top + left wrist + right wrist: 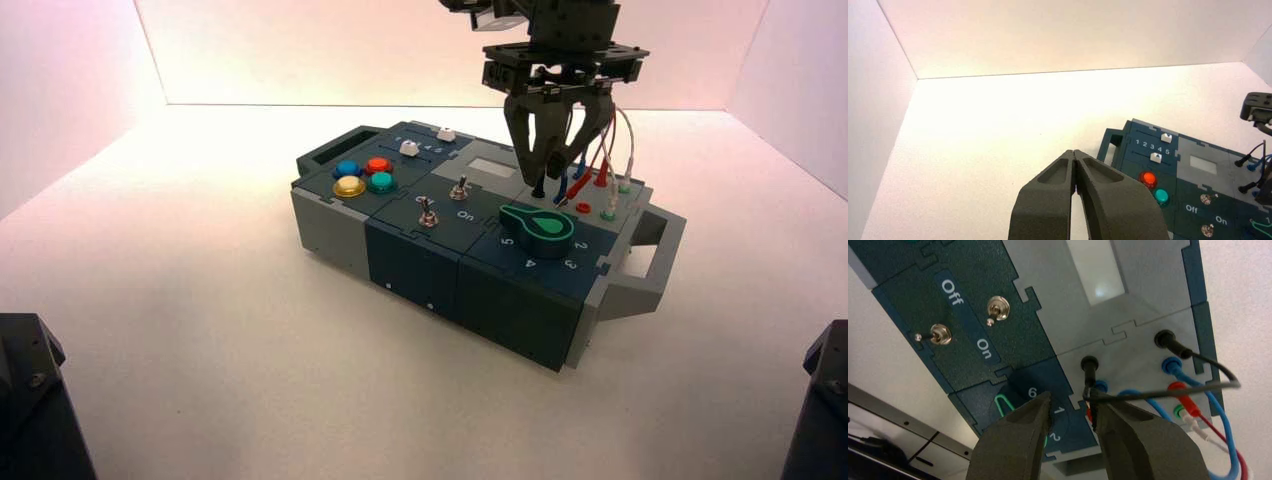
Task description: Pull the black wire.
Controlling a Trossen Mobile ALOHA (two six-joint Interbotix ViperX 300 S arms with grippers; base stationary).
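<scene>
The pull on the black wire (pixel 1168 392) is judged to be at its approach stage, with nothing of the task completed so far. Both of the wire's black plugs, the nearer one (pixel 1090 368) and the farther one (pixel 1173 344), are seated in black sockets on the grey panel of the box (pixel 412 268), beside the blue wire (pixel 1226 422), and the loop is raised above that panel. The right gripper (pixel 1071 405) is held over the panel, close to the nearer plug, its jaws parted; the wire is seen right beside one fingertip, but whether the two touch cannot be told. No grip on the wire is shown. The left gripper (pixel 1073 152) is parked on the robot's left, apart from the box, its jaws closed on nothing. What is left, as judged, is for the wire or a plug to be brought between the right jaws, clamped and drawn out of its socket, without the blue wire being caught.
</scene>
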